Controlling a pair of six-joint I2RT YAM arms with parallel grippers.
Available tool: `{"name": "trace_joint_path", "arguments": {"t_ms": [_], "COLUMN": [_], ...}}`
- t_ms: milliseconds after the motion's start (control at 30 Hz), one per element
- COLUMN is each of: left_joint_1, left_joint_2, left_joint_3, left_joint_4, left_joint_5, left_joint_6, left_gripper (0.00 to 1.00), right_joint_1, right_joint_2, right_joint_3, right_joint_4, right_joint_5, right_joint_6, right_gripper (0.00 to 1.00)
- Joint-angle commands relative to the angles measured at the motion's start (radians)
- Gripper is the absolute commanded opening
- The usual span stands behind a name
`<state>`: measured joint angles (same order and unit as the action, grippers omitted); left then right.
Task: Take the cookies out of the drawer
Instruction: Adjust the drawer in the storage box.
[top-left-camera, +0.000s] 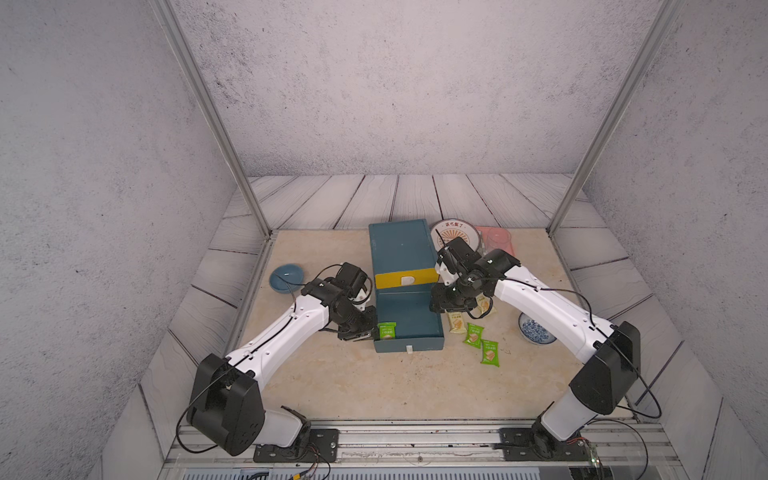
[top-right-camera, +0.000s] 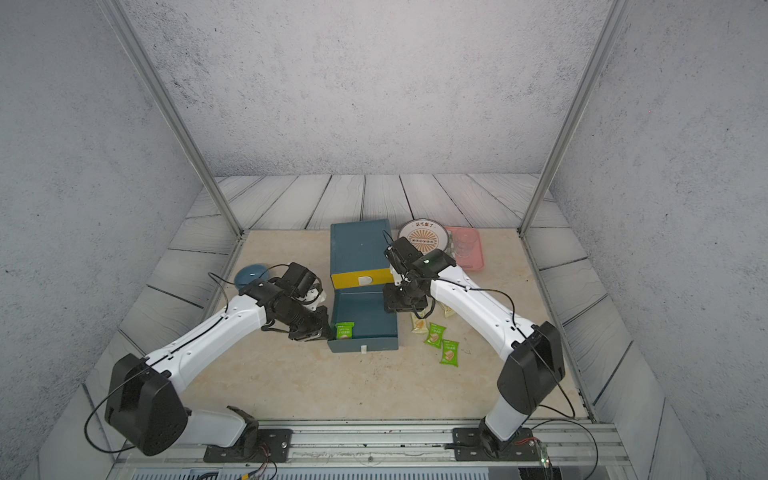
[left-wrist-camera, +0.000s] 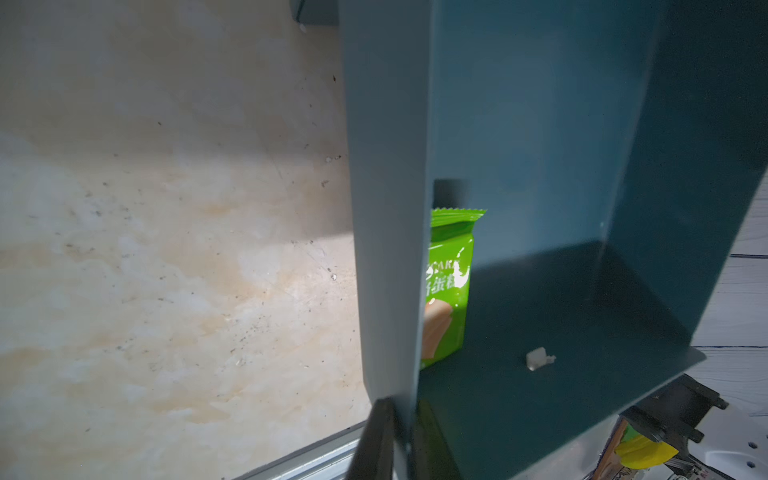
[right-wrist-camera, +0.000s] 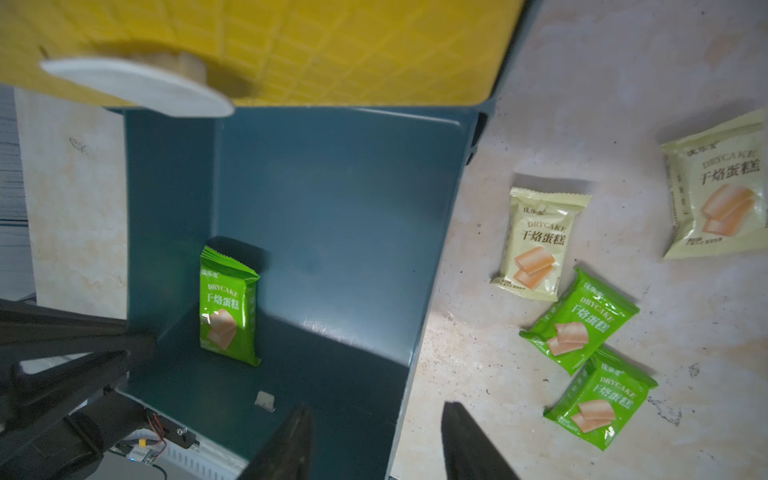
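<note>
**Nearly emptied: four out, one left inside**

Top views. The lower drawer (top-left-camera: 409, 316) of the blue cabinet (top-left-camera: 399, 245) is seen pulled open in both top views. One green packet (top-left-camera: 387, 330) is stood in its near left corner, against the side wall. Four of the cookies (top-right-camera: 434, 335) are laid on the desk (top-left-camera: 332, 382) just beside the drawer's right side. They are two pale yellow packets (top-left-camera: 457, 323), one partly hidden under the right arm, and two green packets (top-left-camera: 490, 353) nearer the front. The left gripper (top-left-camera: 361, 334) is set at the drawer's left side. The right gripper (top-left-camera: 442, 307) is hung over its right side.

Left wrist view. The left gripper (left-wrist-camera: 401, 419) is clenched on the drawer (left-wrist-camera: 386, 208) at its left wall, one finger on each face. The green packet (left-wrist-camera: 449, 291) is seen just inside that wall, upright.

Right wrist view. The right gripper (right-wrist-camera: 376, 409) is released: its jaws are parted above the drawer's right wall with nothing between them. The green packet (right-wrist-camera: 228, 307) is the only one seen on the drawer floor. The part of the floor under the yellow drawer front (right-wrist-camera: 291, 50) is hidden. The pale yellow packets (right-wrist-camera: 538, 243) and green packets (right-wrist-camera: 579, 326) are seen flat on the desk, clear of the drawer.

Judgement. The task is taken as mostly done. One pick-up is left, as far as can be seen.
</note>
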<state>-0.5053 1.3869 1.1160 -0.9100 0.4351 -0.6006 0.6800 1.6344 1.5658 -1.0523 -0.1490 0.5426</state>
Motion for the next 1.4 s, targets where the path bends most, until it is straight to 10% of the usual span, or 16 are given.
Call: {"name": "trace_joint_path", "arguments": {"t_ms": [0, 767, 1033, 1367], "left_joint_1": [0.014, 0.007, 0.008, 0.013], "left_joint_2": [-0.018, -0.034, -0.04, -0.097], "left_joint_3": [0.017, -0.106, -0.102, 0.051], "left_joint_4": [-0.006, 0.18, 0.189, 0.032], "left_joint_5": [0.014, 0.001, 0.0, -0.033], "left_joint_6": [-0.002, -0.093, -0.106, -0.064], "left_gripper": [0.13, 0.15, 0.18, 0.61], "right_joint_1": [0.007, 0.014, 0.014, 0.013], "right_joint_2": [0.014, 0.133, 0.169, 0.188], "right_joint_3": [-0.002, -0.021, -0.008, 0.047], "right_joint_4": [-0.037, 0.047, 0.069, 0.074], "right_joint_5": [-0.006, 0.115, 0.128, 0.144], "right_joint_6": [0.012, -0.047, -0.074, -0.115], "right_gripper": [0.54, 0.38, 0.03, 0.0]}}
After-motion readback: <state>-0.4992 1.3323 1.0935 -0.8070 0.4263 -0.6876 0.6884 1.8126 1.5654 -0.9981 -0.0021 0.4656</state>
